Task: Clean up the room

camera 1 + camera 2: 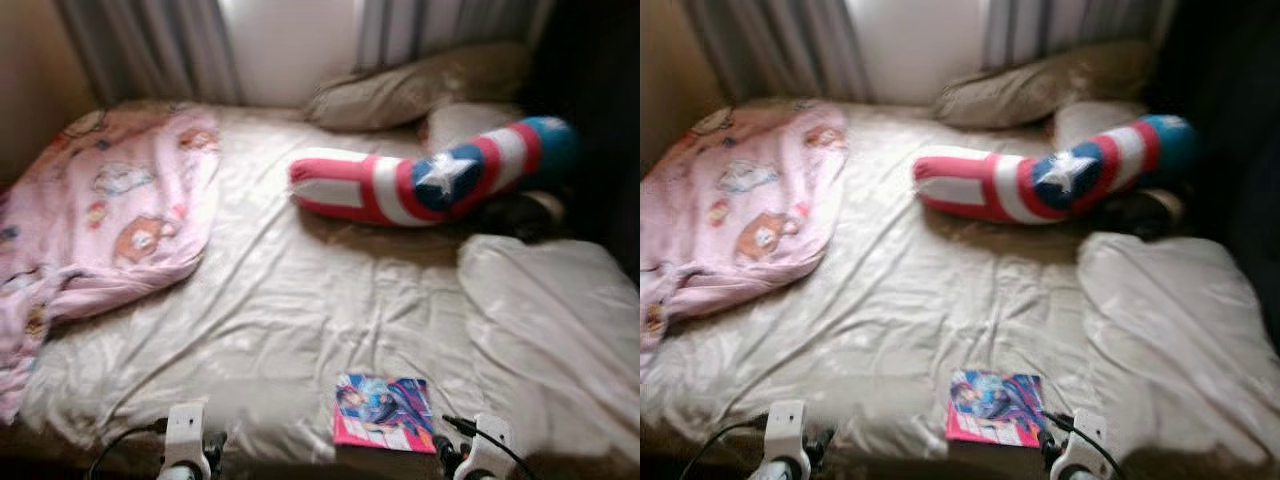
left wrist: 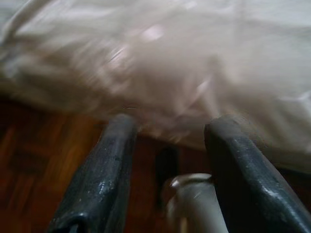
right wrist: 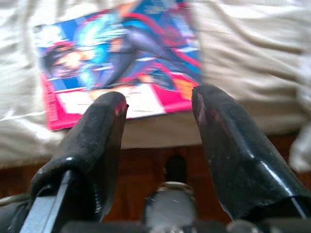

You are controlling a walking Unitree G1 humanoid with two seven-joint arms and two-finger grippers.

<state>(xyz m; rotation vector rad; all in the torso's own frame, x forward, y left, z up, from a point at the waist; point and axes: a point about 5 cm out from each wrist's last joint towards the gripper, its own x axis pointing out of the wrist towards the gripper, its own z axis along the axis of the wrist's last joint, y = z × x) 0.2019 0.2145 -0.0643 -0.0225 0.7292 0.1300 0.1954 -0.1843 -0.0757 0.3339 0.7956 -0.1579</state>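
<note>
Comic book lies flat on the cream sheet at the bed's near edge. Right gripper hangs just short of it, fingers spread; left gripper seems parted too, though blurred.

No lettering can be read anywhere. The comic book lying on the bed sheet at its near edge has a bright cover of blue and red figures with a pale strip along the lower border (probably where a title or print sits), but blur makes every mark on it illegible. Beyond the comic book, the long cushion bears a white star in a blue circle.
</note>
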